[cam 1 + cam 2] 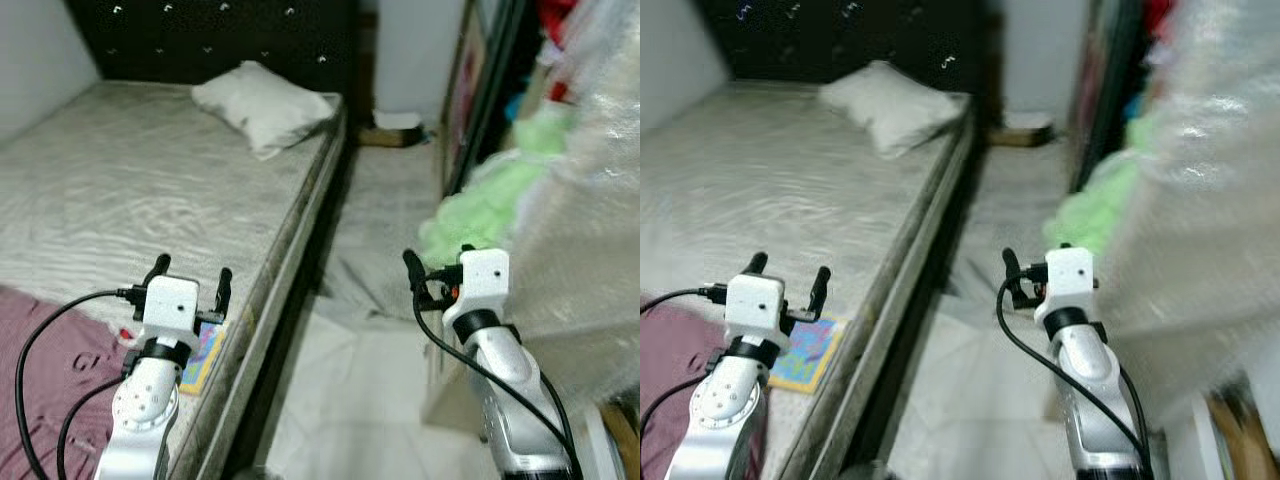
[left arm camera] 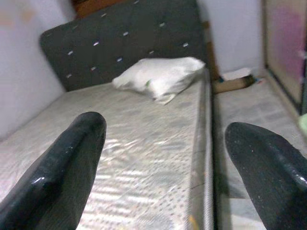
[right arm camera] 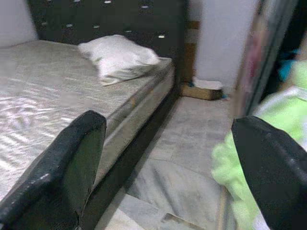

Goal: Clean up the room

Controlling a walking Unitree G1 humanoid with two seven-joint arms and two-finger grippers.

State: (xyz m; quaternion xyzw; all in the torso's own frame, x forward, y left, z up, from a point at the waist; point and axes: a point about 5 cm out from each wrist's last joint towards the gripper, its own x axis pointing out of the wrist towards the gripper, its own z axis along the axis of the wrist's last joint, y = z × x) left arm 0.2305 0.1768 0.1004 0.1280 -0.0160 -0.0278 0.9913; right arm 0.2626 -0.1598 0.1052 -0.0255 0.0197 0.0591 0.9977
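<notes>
My left gripper (image 1: pixel 193 270) hovers open over the near corner of the bare grey mattress (image 1: pixel 130 190), nothing between its fingers (image 2: pixel 62 167). Just beneath it, at the mattress edge, lies a colourful flat booklet (image 1: pixel 205 355), beside a maroon cloth (image 1: pixel 50 370). A white pillow (image 1: pixel 265 105) rests at the head of the bed by the dark tufted headboard (image 1: pixel 200 35). My right gripper (image 1: pixel 438 258) is held open above the floor aisle, next to a heap of light green fabric (image 1: pixel 480 205). Its fingers (image 3: pixel 62 167) hold nothing.
A narrow tiled aisle (image 1: pixel 370 210) runs between the bed and a cupboard at the right. A brown cardboard box (image 1: pixel 395 130) lies on the floor at its far end. A large bundle wrapped in clear plastic (image 1: pixel 590 230) crowds my right arm.
</notes>
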